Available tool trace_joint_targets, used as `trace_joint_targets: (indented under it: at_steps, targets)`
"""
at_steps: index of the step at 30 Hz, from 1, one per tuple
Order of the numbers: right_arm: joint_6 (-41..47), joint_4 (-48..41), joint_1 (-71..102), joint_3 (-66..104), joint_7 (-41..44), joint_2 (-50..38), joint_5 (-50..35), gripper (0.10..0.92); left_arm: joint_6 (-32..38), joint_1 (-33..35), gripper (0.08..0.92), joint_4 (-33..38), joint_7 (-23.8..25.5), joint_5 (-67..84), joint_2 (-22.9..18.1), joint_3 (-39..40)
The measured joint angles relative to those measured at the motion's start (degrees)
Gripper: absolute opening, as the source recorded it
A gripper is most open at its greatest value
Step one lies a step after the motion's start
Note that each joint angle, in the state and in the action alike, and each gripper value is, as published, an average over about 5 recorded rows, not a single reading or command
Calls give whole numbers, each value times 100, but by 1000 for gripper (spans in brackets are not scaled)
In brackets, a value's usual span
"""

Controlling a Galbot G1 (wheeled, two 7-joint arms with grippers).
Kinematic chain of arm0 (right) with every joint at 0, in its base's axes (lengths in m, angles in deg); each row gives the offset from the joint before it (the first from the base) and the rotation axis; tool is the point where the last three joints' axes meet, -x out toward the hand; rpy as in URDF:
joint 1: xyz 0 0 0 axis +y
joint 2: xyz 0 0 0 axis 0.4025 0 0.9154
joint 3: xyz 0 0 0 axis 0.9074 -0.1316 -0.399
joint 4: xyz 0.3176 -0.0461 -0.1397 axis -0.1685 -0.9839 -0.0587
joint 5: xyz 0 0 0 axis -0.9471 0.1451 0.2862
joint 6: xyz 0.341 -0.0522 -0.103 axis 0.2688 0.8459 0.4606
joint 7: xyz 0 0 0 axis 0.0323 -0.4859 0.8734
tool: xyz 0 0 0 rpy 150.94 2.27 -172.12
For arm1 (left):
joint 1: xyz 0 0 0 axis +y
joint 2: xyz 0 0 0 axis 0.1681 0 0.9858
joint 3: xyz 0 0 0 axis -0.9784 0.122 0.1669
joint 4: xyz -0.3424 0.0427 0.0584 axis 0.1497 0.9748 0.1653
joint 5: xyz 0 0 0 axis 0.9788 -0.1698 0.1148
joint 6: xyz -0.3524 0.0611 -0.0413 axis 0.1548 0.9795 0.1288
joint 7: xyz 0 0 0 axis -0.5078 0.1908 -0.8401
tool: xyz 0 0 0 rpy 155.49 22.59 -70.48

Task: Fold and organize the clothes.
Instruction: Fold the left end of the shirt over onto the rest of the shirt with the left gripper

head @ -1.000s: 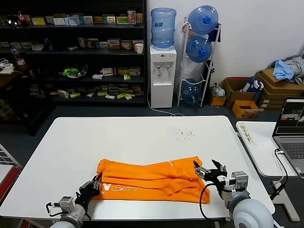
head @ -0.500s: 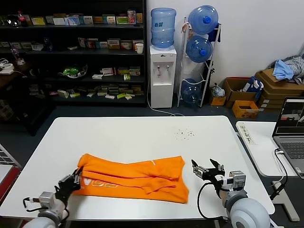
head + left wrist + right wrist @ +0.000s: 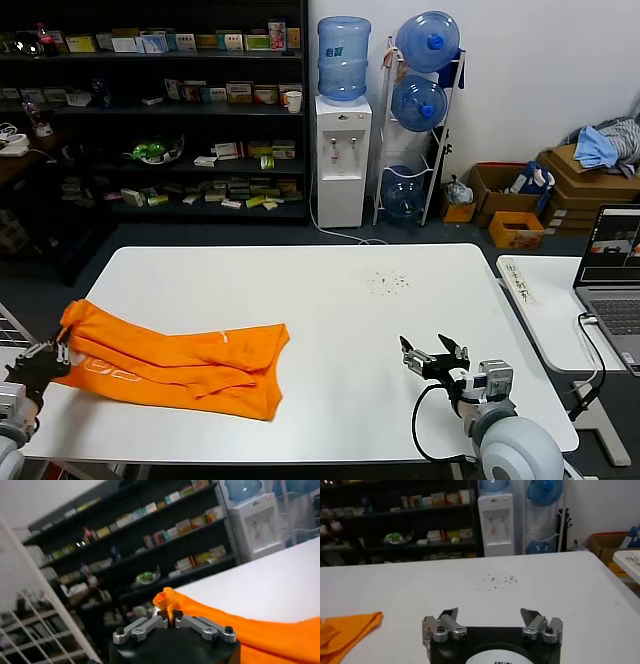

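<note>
The orange T-shirt (image 3: pixel 180 360) lies folded lengthwise on the left part of the white table (image 3: pixel 330 290), with white lettering near its left end. My left gripper (image 3: pixel 48 358) is at the table's left edge, shut on the shirt's left end; the left wrist view shows the fabric (image 3: pixel 220 625) pinched between the fingertips of the left gripper (image 3: pixel 171 616). My right gripper (image 3: pixel 432 352) is open and empty near the table's front right, well clear of the shirt. In the right wrist view the right gripper (image 3: pixel 490 614) is open, and the shirt's end (image 3: pixel 345 630) lies far off.
A scatter of small dark specks (image 3: pixel 388 282) marks the table's far right part. A second table with a laptop (image 3: pixel 610 270) stands to the right. Shelves (image 3: pixel 150 110) and a water dispenser (image 3: pixel 343 140) stand behind.
My left gripper has dragged the shirt far to the left across the table. My right gripper stays open at the front right.
</note>
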Motion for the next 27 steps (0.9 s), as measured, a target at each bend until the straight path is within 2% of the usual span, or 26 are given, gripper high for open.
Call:
trace_joint_targets:
  at_steps: [7, 14, 21, 27]
  targets:
    - [17, -47, -19, -44, -8, 60, 36, 823, -5, 240, 129, 404, -52, -74, -117, -75]
    - [35, -81, 0, -45, -35, 71, 38, 823, -362, 369, 129, 1232, -264, 946, -437, 576]
    - [53, -139, -18, -69, -68, 125, 30, 823, -712, 135, 129, 1807, -561, 2215, -790, 1270]
    - [73, -155, -53, -134, -104, 183, 29, 823, -871, -191, 129, 1995, -787, 2842, -1036, 1757]
